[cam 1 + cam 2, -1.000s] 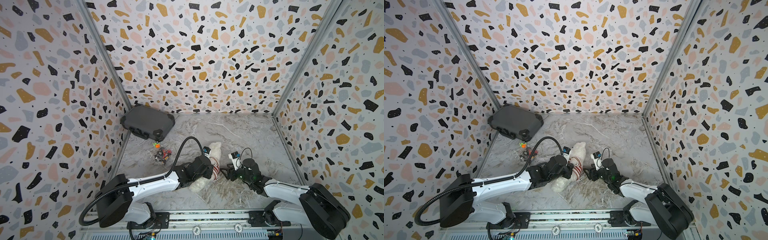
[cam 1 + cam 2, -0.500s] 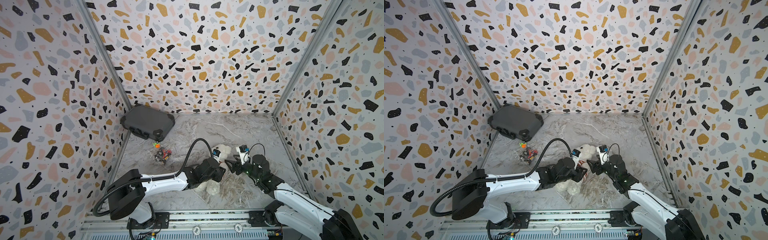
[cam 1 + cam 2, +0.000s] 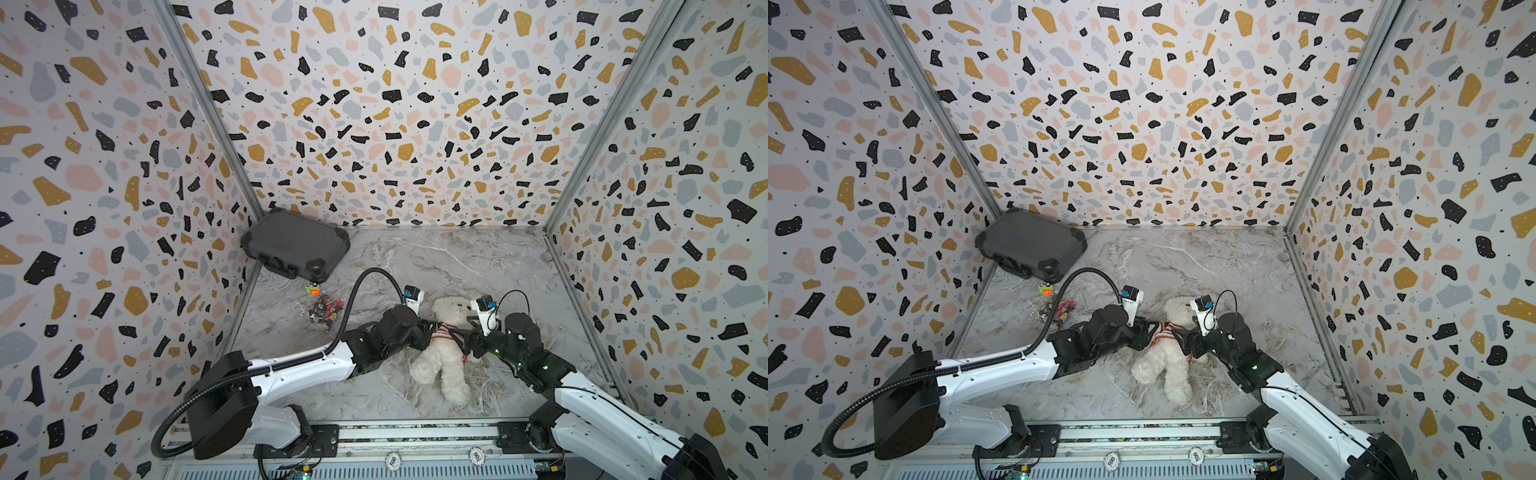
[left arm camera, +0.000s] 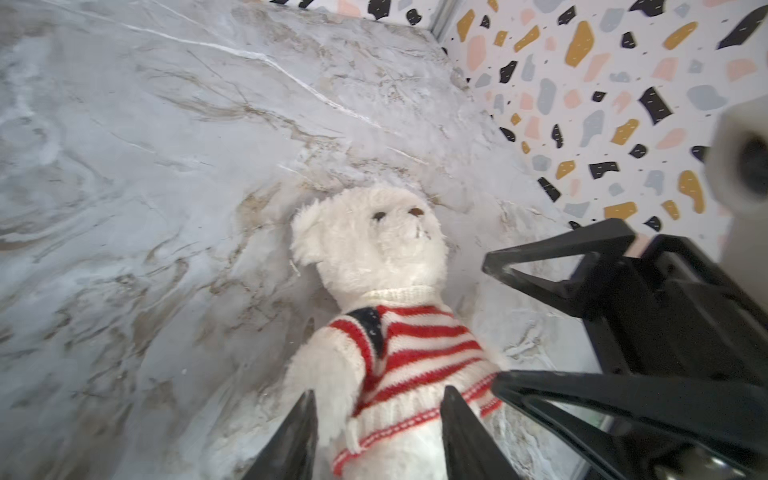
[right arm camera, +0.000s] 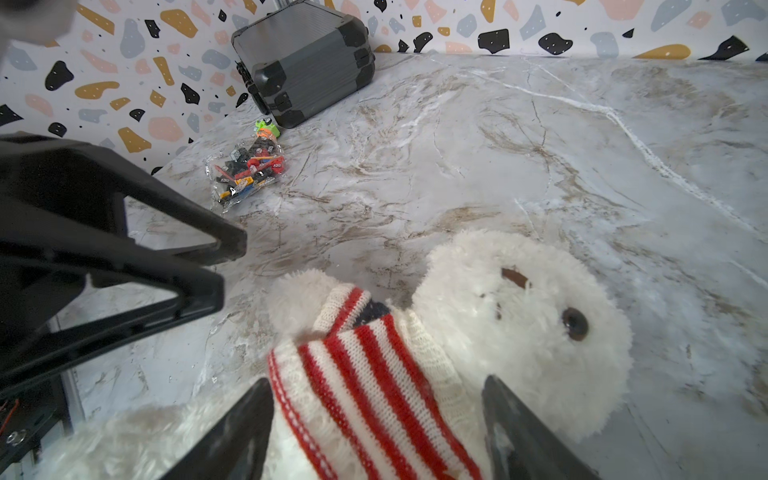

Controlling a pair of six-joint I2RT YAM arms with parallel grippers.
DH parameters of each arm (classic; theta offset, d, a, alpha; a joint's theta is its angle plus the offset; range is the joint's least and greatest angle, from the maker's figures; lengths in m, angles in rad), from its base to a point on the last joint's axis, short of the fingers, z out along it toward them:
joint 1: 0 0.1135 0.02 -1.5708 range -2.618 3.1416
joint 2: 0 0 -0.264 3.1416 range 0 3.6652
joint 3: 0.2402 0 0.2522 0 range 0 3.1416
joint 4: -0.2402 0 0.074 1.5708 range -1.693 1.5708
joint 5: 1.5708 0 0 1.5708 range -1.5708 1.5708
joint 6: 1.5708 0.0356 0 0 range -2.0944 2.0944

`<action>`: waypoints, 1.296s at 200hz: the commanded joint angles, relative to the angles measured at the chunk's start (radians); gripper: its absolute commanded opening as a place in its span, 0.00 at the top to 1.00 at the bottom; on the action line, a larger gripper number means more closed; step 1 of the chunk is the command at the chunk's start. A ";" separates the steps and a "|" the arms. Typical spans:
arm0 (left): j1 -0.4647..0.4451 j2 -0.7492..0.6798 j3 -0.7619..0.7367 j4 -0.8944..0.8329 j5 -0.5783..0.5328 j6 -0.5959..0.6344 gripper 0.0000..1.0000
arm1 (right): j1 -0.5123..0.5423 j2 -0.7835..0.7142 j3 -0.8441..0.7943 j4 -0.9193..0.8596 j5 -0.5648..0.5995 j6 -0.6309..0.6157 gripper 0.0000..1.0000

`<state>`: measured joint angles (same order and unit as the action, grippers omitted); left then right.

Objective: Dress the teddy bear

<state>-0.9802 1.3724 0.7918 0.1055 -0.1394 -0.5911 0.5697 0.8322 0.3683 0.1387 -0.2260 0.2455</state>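
Here, the teddy bear (image 3: 446,345) lies on its back on the marble desk (image 3: 457,266), wearing a red-and-white striped sweater (image 4: 415,353) that covers its chest. The left claw (image 4: 379,390) sits at one flank of the bear, its jaws parted around an arm and the sweater's side, gripping nothing. The right claw (image 5: 378,379) sits at the opposite flank, its jaws spread wide across the knit, also gripping nothing. Judging by the slack jaws, the sweater is on and needs little more tugging. Bare desk lies beyond the bear's head and below its feet, giving both arms room to back away. A dark case (image 3: 297,245) and a bag of toy pieces (image 3: 324,309) lie well apart from the bear, on the left arm's side.
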 commanded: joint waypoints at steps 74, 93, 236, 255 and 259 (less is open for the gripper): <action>0.012 0.168 0.071 0.035 0.041 0.041 0.63 | 0.010 0.106 -0.001 0.045 -0.036 -0.012 0.65; 0.004 0.171 0.055 0.036 0.050 0.039 0.65 | 0.018 0.107 -0.013 0.043 -0.042 -0.011 0.70; -0.113 0.176 -0.087 0.140 0.020 -0.056 0.72 | 0.098 0.087 -0.047 0.031 -0.064 -0.001 0.81; -0.118 0.179 -0.085 0.139 0.018 -0.055 0.72 | 0.099 0.084 -0.057 0.002 -0.054 0.002 0.81; -0.118 0.179 -0.087 0.139 0.018 -0.055 0.72 | 0.098 0.083 -0.058 -0.008 -0.049 -0.001 0.81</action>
<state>-1.0874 1.5433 0.7132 0.2310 -0.1150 -0.6407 0.6647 0.9249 0.3202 0.1493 -0.2810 0.2379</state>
